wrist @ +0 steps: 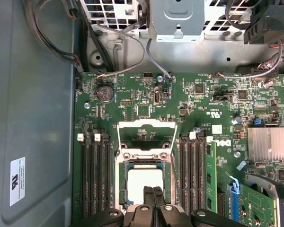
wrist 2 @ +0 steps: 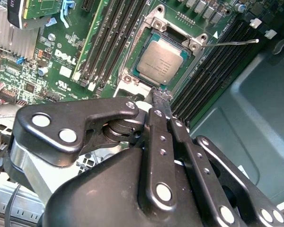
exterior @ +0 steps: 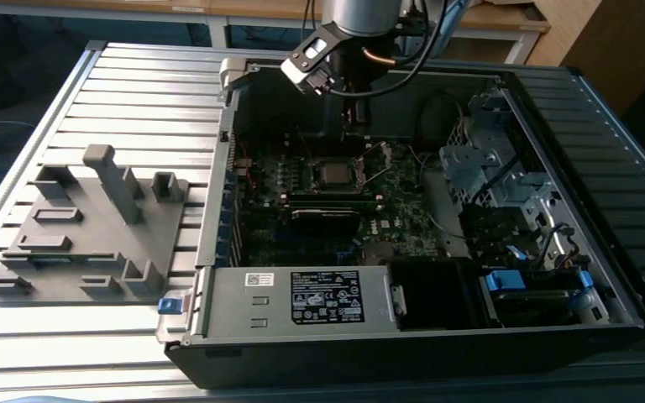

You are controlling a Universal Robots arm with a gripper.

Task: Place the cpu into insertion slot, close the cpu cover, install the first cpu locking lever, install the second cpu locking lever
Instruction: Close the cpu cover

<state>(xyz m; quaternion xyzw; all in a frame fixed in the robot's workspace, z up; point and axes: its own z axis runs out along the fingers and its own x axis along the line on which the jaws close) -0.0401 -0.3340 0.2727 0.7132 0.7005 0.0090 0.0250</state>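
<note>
The exterior view alone gave me the slatted desk point(exterior: 132, 92), one open computer case point(exterior: 412, 361) on it, and one grey fixture point(exterior: 87, 227) near the desk's edge on the exterior view's left. The first wrist view showed two banks of memory slots point(wrist: 95, 175) and one cpu cover point(wrist: 146, 124) standing open. The second showed one cpu point(wrist 2: 162, 61) seated in the insertion slot point(wrist 2: 156, 22), my fingers point(wrist 2: 160, 100) clenched on nothing at its edge, and one thin lever point(wrist 2: 232, 43).
</note>
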